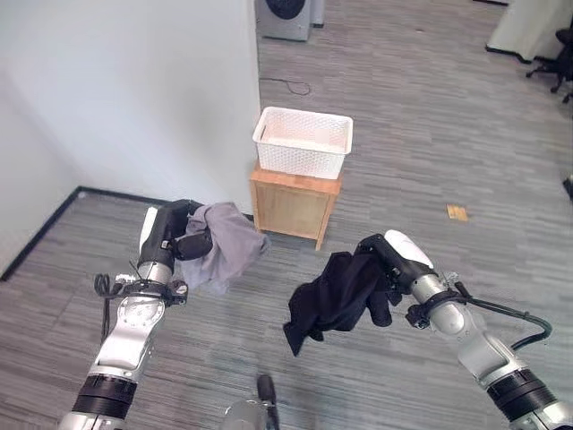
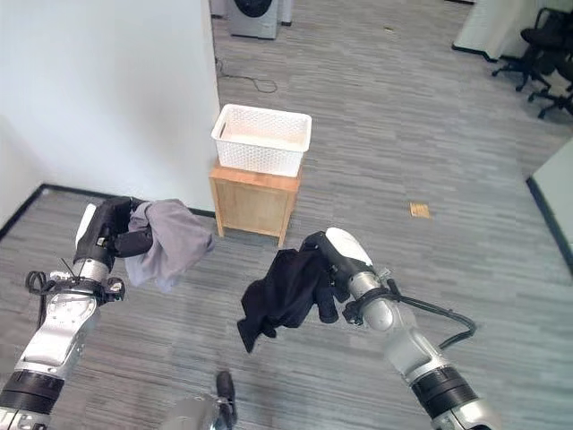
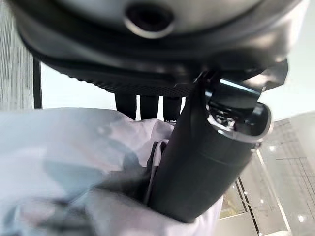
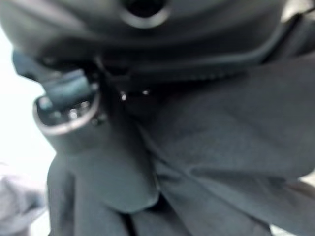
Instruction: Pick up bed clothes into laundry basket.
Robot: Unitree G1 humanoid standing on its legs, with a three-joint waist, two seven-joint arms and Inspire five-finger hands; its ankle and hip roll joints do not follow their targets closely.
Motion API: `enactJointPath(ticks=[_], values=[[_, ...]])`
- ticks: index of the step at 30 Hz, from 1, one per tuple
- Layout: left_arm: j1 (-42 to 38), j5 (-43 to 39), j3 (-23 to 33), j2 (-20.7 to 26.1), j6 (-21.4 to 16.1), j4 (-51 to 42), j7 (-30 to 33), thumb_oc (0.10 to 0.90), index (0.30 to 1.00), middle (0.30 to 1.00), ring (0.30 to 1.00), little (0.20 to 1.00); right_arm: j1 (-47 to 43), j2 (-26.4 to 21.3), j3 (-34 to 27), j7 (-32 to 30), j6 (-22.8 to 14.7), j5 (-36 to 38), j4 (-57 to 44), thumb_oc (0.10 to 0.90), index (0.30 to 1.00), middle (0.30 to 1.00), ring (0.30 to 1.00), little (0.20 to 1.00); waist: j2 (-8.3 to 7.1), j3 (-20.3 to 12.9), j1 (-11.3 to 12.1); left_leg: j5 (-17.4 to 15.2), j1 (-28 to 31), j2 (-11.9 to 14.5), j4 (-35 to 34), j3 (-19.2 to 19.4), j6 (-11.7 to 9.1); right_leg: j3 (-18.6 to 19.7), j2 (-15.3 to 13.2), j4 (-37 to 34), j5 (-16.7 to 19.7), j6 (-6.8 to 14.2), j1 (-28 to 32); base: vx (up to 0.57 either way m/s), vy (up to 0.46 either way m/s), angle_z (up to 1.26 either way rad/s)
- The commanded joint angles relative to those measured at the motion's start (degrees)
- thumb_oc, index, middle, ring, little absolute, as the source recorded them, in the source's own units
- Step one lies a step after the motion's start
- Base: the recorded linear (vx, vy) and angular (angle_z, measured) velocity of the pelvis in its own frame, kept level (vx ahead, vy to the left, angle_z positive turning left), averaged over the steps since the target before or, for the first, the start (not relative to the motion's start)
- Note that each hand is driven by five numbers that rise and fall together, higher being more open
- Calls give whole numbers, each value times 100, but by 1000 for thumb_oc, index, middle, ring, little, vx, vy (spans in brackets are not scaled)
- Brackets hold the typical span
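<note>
A white laundry basket (image 1: pixel 303 141) stands on a small wooden cabinet (image 1: pixel 294 204) against the white wall's corner. My left hand (image 1: pixel 183 235) is shut on a grey garment (image 1: pixel 226 242) that hangs in the air to the left of the cabinet. In the left wrist view the thumb (image 3: pixel 206 162) presses into the grey cloth (image 3: pixel 64 162). My right hand (image 1: pixel 383 262) is shut on a black garment (image 1: pixel 336 296), which dangles above the floor in front of the cabinet. The right wrist view has black cloth (image 4: pixel 221 162) pinned under the thumb (image 4: pixel 93 147).
A white wall (image 1: pixel 134 90) closes off the left side. A washing machine (image 1: pixel 288 18) stands far back, and an office chair (image 1: pixel 557 63) at the far right. A small brown piece (image 1: pixel 457 212) lies on the grey floor to the right.
</note>
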Motion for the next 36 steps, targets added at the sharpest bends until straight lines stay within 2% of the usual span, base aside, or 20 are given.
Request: enactJointPath(ticks=[1, 2, 3, 4, 6, 9, 11, 13, 17, 19, 20, 21, 23, 24, 25, 28, 29, 30, 31, 36], values=[[-607, 1, -569, 145, -571, -597, -50, 400, 300, 300, 300, 300, -763, -218, -490, -398, -379, -92, -200, 400, 300, 300, 300, 300, 158, -612, -112, 737, -43, 196, -824, -43, -257, -28, 435, 2855, 1043, 456, -847, 202, 151, -1], [-622, 0, -567, 137, -575, -587, -50, 400, 300, 300, 300, 300, -771, -227, -491, -397, -377, -91, -203, 400, 300, 300, 300, 300, 155, -620, -103, 734, -76, 185, -824, -32, -239, -13, 409, 2969, 1002, 456, -935, 277, 81, 32], [-790, 27, -671, 120, -551, -542, 61, 400, 300, 300, 300, 300, -739, -91, -554, -462, -386, -79, -293, 400, 300, 300, 300, 300, 487, -405, -440, 757, 233, 626, -824, -111, -277, -126, 962, 4901, 1123, 456, -2097, 278, 15, 57], [-896, 75, -734, 79, -522, -495, 75, 400, 300, 300, 300, 300, -699, -69, -622, -490, -391, -64, -316, 400, 300, 300, 300, 300, 550, -378, -607, 720, 279, 649, -824, -222, -265, -303, 1155, 5635, 940, 456, -2747, 397, 5, 67], [-921, 180, -735, 41, -508, -494, 55, 400, 300, 300, 300, 300, -497, -73, -802, -540, -411, -47, -435, 400, 300, 300, 300, 300, 599, -320, -835, 659, 474, 571, -824, -424, -272, -552, 1272, 5901, 677, 456, -3373, 363, -3, 74], [-939, 166, -763, -26, -552, -514, 10, 400, 300, 300, 300, 300, -272, -103, -928, -533, -449, -23, -615, 400, 300, 300, 300, 300, 574, -246, -1068, 395, 761, 362, -824, -564, -277, -112, 792, 4635, 413, 275, -3640, 441, 29, 80], [-916, 151, -792, -90, -577, -465, -34, 400, 300, 300, 300, 300, -170, -115, -972, -519, -433, 18, -563, 400, 300, 300, 300, 300, 440, -239, -1098, 91, 1072, 226, -824, -587, -393, -86, 286, 1993, 245, -152, -2985, 540, -193, 73], [-880, 164, -744, -129, -598, -429, -48, 400, 300, 300, 300, 300, -76, -88, -1017, -545, -405, 39, -519, 400, 300, 300, 300, 300, 327, -312, -1073, -233, 1424, 256, -824, -629, -585, -244, -52, -230, 702, -113, -2709, 615, -304, 53], [-778, 295, -667, -177, -685, -294, -24, 400, 300, 300, 300, 300, 21, -94, -1036, -466, -358, -138, -508, 400, 300, 300, 300, 300, 239, -512, -1088, -531, 2022, 314, -822, -772, -730, 89, -222, -1041, 1165, 64, -2604, 481, -233, 3], [-740, 341, -690, -200, -680, -244, 26, 400, 300, 300, 300, 300, 5, -87, -981, -453, -369, -137, -455, 400, 300, 300, 300, 300, 221, -560, -1128, -539, 1966, 456, -145, -776, -835, 286, -155, -1063, 1212, -27, -2450, 452, -286, 17], [-766, 312, -662, -214, -680, -222, 24, 400, 300, 300, 300, 300, -76, -118, -950, -415, -388, -44, -440, 400, 300, 300, 300, 300, 219, -578, -1159, -222, 1703, 805, 860, -801, -959, 323, -38, -1082, 1229, -158, -2230, 307, -529, 24], [-798, 137, -692, -313, -640, -227, 48, 400, 300, 300, 300, 300, -5, -174, -1010, -473, -339, 32, -557, 400, 300, 300, 300, 300, 197, -415, -1130, 403, 587, 1354, 3183, -1195, -976, 170, 167, -1083, 1111, -556, -1895, 413, -696, 21], [-799, 89, -681, -349, -604, -254, 67, 400, 300, 300, 300, 300, 11, -276, -1082, -593, -380, 101, -587, 400, 300, 300, 300, 300, 206, -200, -1038, 453, -131, 1541, 4488, -1432, -973, 46, 400, -1083, 749, -773, -1382, 351, -468, 34], [-801, 89, -681, -351, -604, -253, 67, 400, 300, 300, 300, 300, 10, -279, -1082, -593, -381, 102, -586, 400, 300, 300, 300, 300, 220, -198, -1045, 444, -143, 1554, 4507, -1448, -976, 38, 413, -1083, 748, -775, -1380, 286, -194, 15], [-826, 57, -689, -351, -605, -258, 93, 400, 300, 300, 300, 300, 3, -319, -1114, -599, -359, 108, -591, 400, 300, 300, 300, 300, 198, -113, -998, 379, -379, 1561, 4471, -1322, -973, 25, 405, -1083, 690, -794, -1239, 318, -89, -34], [-1024, 113, -718, -334, -641, -149, 97, 400, 300, 300, 300, 300, -113, -452, -1118, -601, -436, 194, -604, 400, 300, 300, 300, 300, 226, -173, -872, 106, -694, 976, 2438, -715, -891, 41, 345, -1083, 465, -629, -987, 399, 44, -16], [-1054, 128, -725, -353, -663, -122, 100, 400, 300, 300, 300, 300, -141, -514, -1108, -594, -454, 166, -605, 400, 300, 300, 300, 300, 207, -220, -844, 220, -491, 694, 1528, -484, -848, 57, 262, -1083, 386, -539, -901, 319, 113, -19], [-1055, 128, -725, -353, -664, -122, 100, 400, 300, 300, 300, 300, -141, -514, -1108, -594, -455, 166, -605, 400, 300, 300, 300, 300, 199, -213, -841, 234, -467, 679, 1499, -474, -845, 60, 250, -1083, 385, -536, -893, 381, 158, -25], [-1140, 143, -769, -388, -680, -82, 142, 400, 300, 300, 300, 300, -243, -653, -1106, -643, -477, 103, -642, 400, 300, 300, 300, 300, 349, -323, -840, 776, -329, 473, 178, -151, -925, -12, 344, -1083, 211, -465, -698, 334, 127, -11], [-1169, 214, -862, -417, -683, -150, 115, 400, 300, 300, 300, 300, -449, -816, -1331, -723, -517, 130, -914, 400, 300, 300, 300, 300, 447, -589, -894, 978, 39, 386, -653, 316, -817, -228, 400, -1083, -30, -393, -361, 356, 103, 9]])
